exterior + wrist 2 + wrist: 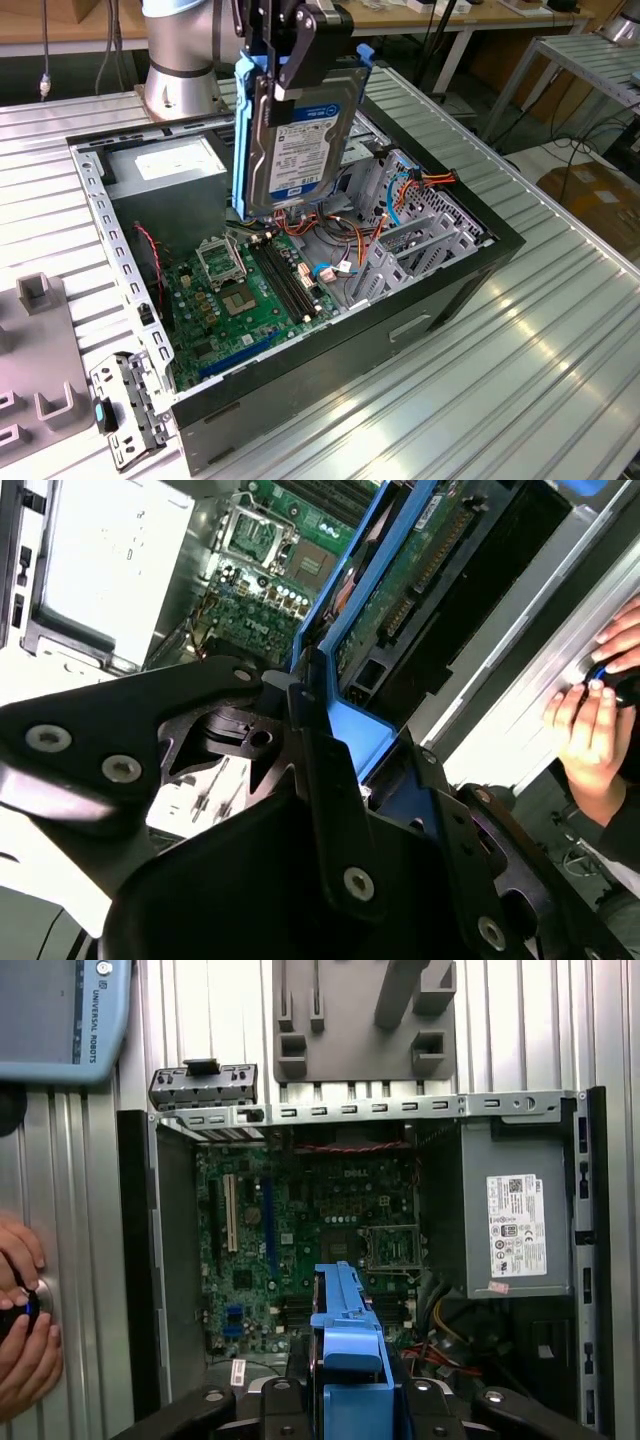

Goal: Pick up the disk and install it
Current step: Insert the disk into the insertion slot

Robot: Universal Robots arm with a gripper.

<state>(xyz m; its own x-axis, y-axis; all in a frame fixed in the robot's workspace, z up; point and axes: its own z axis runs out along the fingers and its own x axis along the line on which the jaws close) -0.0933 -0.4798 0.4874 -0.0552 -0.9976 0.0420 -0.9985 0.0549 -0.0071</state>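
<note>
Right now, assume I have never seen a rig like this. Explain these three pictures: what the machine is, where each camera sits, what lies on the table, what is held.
The machine is a robot arm standing on a ribbed metal table. The exterior view watches from off the arm; both wrist views ride on the arm, looking down past its gripper. On the table lies an open computer case, its motherboard showing, beside a grey fixture tray. The gripper is shut on the disk, held upright over the case. A person's hands rest beside the case.
</note>
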